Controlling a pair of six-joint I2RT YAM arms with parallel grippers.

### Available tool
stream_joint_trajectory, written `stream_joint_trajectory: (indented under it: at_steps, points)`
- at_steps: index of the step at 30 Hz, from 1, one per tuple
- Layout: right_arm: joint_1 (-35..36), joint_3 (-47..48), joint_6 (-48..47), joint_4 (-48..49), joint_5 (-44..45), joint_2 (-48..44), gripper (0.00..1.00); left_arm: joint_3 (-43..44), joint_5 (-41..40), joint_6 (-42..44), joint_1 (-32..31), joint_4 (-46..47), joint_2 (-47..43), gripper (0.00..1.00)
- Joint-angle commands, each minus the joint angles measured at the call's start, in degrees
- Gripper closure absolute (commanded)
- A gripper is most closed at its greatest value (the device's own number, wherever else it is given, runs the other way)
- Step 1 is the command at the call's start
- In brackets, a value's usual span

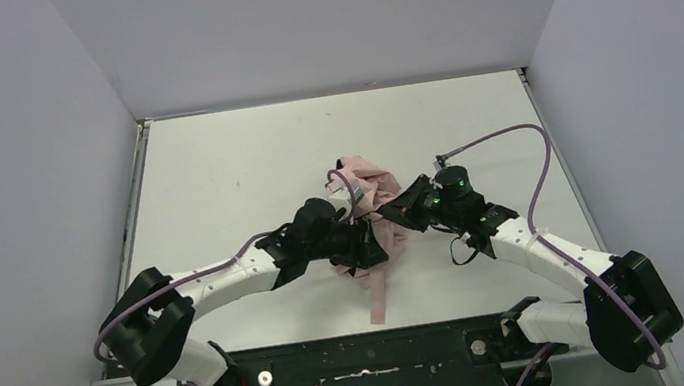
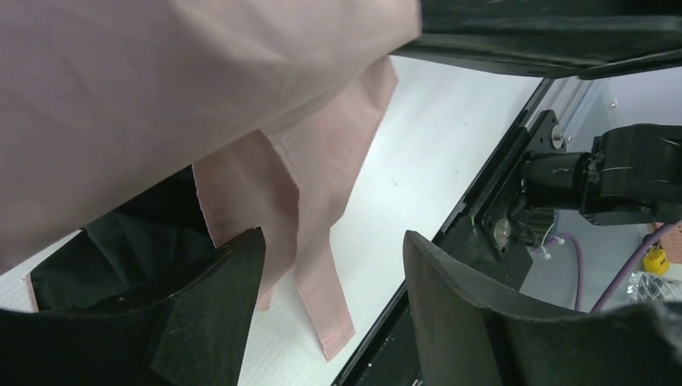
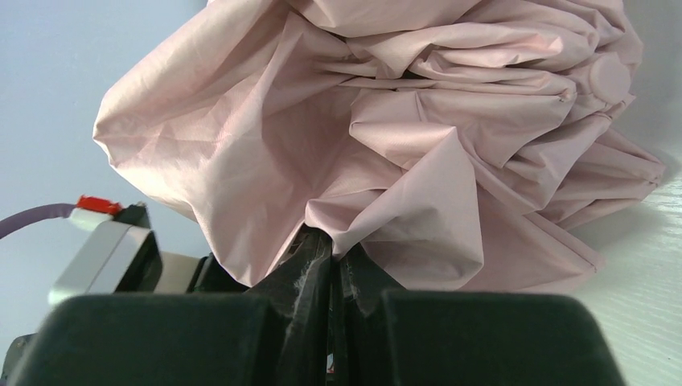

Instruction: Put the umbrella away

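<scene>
On the left side, the left gripper is reaching in from the left and pressing against the near-left part of the umbrella. In its wrist view the jaws are standing apart. A flat pink strip of fabric is hanging down through the gap, close to one finger, but it is not pinched, so this gripper is released.

In the middle, the umbrella is lying on the white table as a crumpled pale pink bundle, between the two grippers and touching both. It is not looking rolled or strapped. Its long axis is running roughly from the far side toward the arm bases, with a narrow tail pointing to the near edge. The shaft is mostly hidden under the fabric.

On the right side, the right gripper is coming in from the right. Its fingers are clenched on a fold of the pink fabric, just at the tips.

So the bundle is lying to the right of the left gripper and to the left of the right one, and both are about equally near. I am judging that the next move is depending on the left jaws closing across the hanging strip while the right one is anchoring the canopy. I am not seeing any sleeve, case or bin here.
</scene>
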Motion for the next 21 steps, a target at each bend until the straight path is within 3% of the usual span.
stream_joint_trajectory:
  at_steps: [1,21]
  points:
    - [0.64,2.64,0.64,3.94,0.94,-0.18,1.0,0.97,0.68,-0.1,-0.37,5.86,1.93,0.4]
    - [0.71,2.39,0.46,3.46,1.99,-0.83,1.0,-2.96,3.92,-0.98,-2.03,5.25,3.53,0.76]
